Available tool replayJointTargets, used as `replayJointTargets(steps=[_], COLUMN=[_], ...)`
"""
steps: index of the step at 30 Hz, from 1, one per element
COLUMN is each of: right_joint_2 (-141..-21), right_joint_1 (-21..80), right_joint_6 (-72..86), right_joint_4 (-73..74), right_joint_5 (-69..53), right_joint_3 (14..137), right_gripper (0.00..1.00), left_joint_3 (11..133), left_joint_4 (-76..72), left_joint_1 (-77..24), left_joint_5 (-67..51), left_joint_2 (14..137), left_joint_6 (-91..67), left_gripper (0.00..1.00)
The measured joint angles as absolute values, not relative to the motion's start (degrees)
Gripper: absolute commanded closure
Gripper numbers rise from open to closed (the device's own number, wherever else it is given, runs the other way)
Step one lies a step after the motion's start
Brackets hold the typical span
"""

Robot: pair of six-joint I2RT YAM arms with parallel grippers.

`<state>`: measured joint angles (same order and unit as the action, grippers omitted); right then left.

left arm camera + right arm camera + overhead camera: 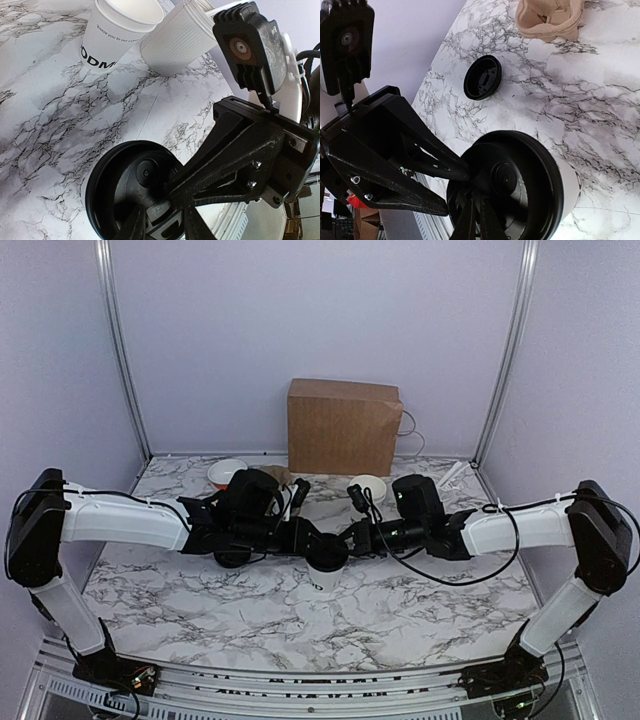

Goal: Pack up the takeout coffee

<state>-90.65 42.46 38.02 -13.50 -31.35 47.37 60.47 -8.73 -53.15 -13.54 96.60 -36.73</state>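
- The small white paper cup with a round black plastic lid [324,572] stands upright mid-table. The brown paper bag [345,427] is at its 12 o'clock, well apart.
- The right gripper [477,218] has its fingers together, tips on the lid.
- The left gripper [162,223] has its fingers somewhat apart at the lid. I cannot tell whether it pinches.
- Risk: off-centre pressure could tip the cup or leave the lid half-seated, so it spills when lifted. The crowded grippers might clash.

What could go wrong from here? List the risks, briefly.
1. Both the left gripper and right gripper crowd the black plastic lid of the small white paper takeout cup; an off-centre push could tip it.
2. The lidless white paper cup and ribbed white cup stand nearby; a swinging arm might knock them.
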Motion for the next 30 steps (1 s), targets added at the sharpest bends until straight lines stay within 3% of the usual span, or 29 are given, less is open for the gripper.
replayJointTargets(steps=[13, 30], right_joint_2=[-90.0, -94.1], right_joint_1=[41.9, 40.8], right_joint_6=[39.7, 45.3], right_joint_4=[-11.7, -21.4], right_joint_5=[-29.4, -30.6], right_joint_3=[49.7, 47.2], right_gripper=[0.96, 0.99], left_joint_3=[60.6, 61.6], left_joint_4=[-8.6, -7.9], left_joint_1=[-52.5, -52.5], left_joint_5=[-13.6, -14.2], left_joint_2=[96.6, 97.5], left_joint_6=[-36.7, -36.4], left_gripper=[0.71, 0.72])
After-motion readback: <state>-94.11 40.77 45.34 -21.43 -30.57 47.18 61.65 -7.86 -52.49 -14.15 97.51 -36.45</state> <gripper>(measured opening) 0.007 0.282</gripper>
